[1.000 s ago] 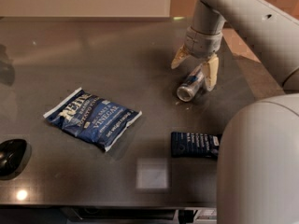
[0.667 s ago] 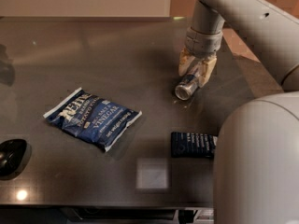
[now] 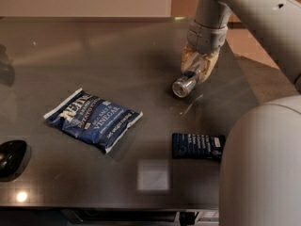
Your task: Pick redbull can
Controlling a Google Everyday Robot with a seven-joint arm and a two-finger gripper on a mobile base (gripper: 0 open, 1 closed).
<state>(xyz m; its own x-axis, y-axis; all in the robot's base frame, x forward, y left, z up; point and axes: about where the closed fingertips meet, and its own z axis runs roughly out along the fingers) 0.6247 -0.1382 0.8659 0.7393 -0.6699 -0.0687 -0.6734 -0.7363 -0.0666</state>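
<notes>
The redbull can [image 3: 183, 84] is a slim silver can lying tilted, its shiny round end facing me, at the right of the dark table [image 3: 117, 65]. My gripper [image 3: 197, 66] comes down from the upper right and its pale fingers [image 3: 188, 60] are closed around the can's far part. The can looks raised a little off the table. The can's near half sticks out in plain view from the fingers.
A blue-and-white chip bag [image 3: 93, 119] lies left of centre. A flat dark blue snack bar wrapper [image 3: 197, 146] lies near the front right. A black round object [image 3: 11, 158] sits at the front left edge. My arm's large pale body [image 3: 261, 168] fills the lower right.
The fingers, spread on either side of the can a second ago, have closed on it. The can has shifted slightly up and away from the table with the gripper.
</notes>
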